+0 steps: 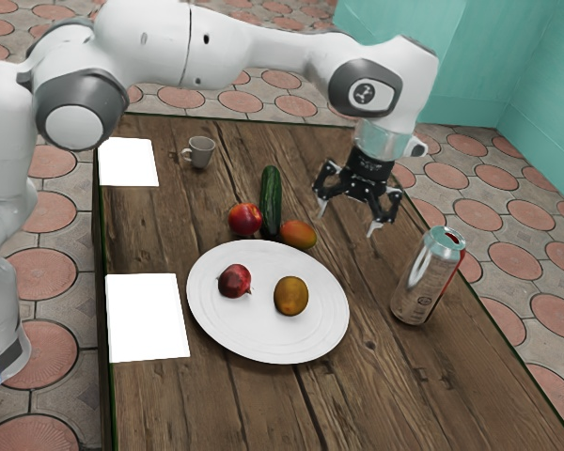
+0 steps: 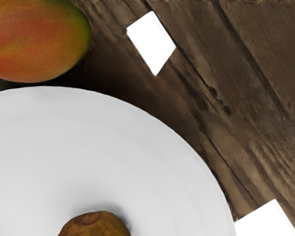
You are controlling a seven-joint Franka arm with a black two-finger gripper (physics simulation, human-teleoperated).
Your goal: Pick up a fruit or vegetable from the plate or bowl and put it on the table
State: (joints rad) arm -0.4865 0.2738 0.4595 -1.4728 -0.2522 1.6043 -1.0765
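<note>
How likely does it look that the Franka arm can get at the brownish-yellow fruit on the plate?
Probably yes: the tool hangs open and empty, nothing covers the brownish-yellow fruit, and the dark red fruit on the plate sits apart from it.

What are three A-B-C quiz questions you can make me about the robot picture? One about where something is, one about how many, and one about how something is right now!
1. Where is the long green vegetable?
A) in the mug
B) on the table
C) on top of the can

2. How many fruits lie on the white plate?
A) two
B) four
C) five

3. How is the end effector?
A) shut on the can
B) shut on the mug
C) open

Answers:
1: B, it lies on the bare wood.
2: A, a dark red fruit and a brownish-yellow fruit.
3: C, its fingers stand apart with nothing between them.
</note>
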